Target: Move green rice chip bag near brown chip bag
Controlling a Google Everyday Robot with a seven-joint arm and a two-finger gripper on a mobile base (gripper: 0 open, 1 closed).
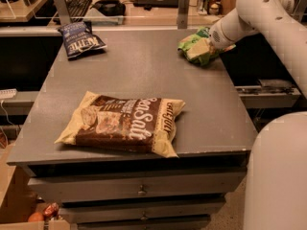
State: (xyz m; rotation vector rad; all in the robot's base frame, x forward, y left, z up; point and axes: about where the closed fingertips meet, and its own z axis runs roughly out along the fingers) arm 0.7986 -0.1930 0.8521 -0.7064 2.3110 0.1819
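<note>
The green rice chip bag (193, 48) is at the far right of the grey table (144, 71), crumpled against the end of my white arm. My gripper (212, 43) is right at the bag's right side, mostly hidden behind the bag and the wrist. The brown chip bag (124, 123), with white "Sea Salt" lettering, lies flat near the table's front edge, left of centre. It is well apart from the green bag.
A dark blue chip bag (80, 40) lies at the far left corner of the table. Behind the table is a desk with a keyboard (76, 4) and other items. My white base (280, 176) stands at the right front. Drawers (139, 190) sit under the tabletop.
</note>
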